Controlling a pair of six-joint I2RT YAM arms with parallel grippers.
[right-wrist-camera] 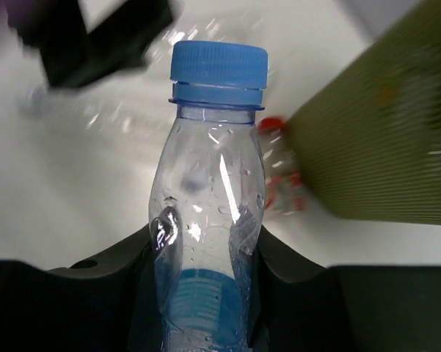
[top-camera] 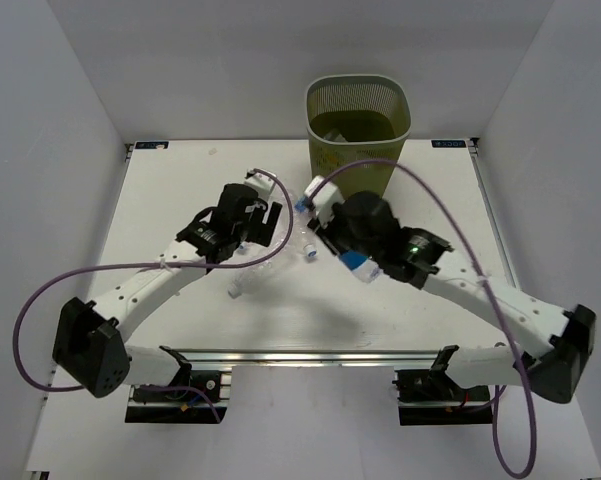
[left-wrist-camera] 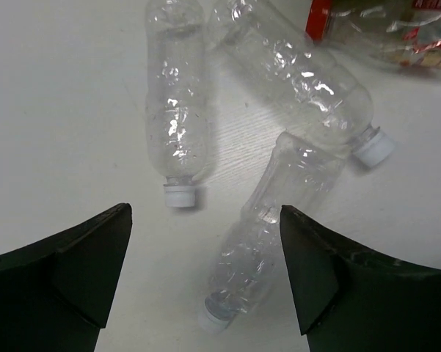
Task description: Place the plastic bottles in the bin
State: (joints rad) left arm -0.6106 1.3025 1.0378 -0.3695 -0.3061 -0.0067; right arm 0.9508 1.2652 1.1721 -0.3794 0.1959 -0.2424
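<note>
Top external view: one bin (top-camera: 325, 155) sits upper centre, at the counter's (top-camera: 180, 190) top edge. Just below it, the right claw (top-camera: 318, 205) grips a blue-capped bottle (top-camera: 302, 206); next, I judge, lift it over the rim and release.

Left wrist view: left claw (left-wrist-camera: 205, 257) wide open, empty, above three clear bottles (left-wrist-camera: 176, 110) lying flat; one red-capped bottle (left-wrist-camera: 381, 29) upper right.

Right wrist view: claw pinches the bottle mid-body, bin at right.

Right wrist cam: blue-capped bottle (right-wrist-camera: 209, 213) base was cut off at the bottom edge, lower body sunk inside the right hand (right-wrist-camera: 205, 253). Beyond its cap, red-capped bottle (right-wrist-camera: 280, 176) and bin (right-wrist-camera: 374, 132) were blurred; bin ran off right of the hand. Ahead of the left hand (left-wrist-camera: 204, 220), left clear bottle (left-wrist-camera: 175, 95) and middle clear bottle (left-wrist-camera: 293, 70) lost their bases to the top edge.
</note>
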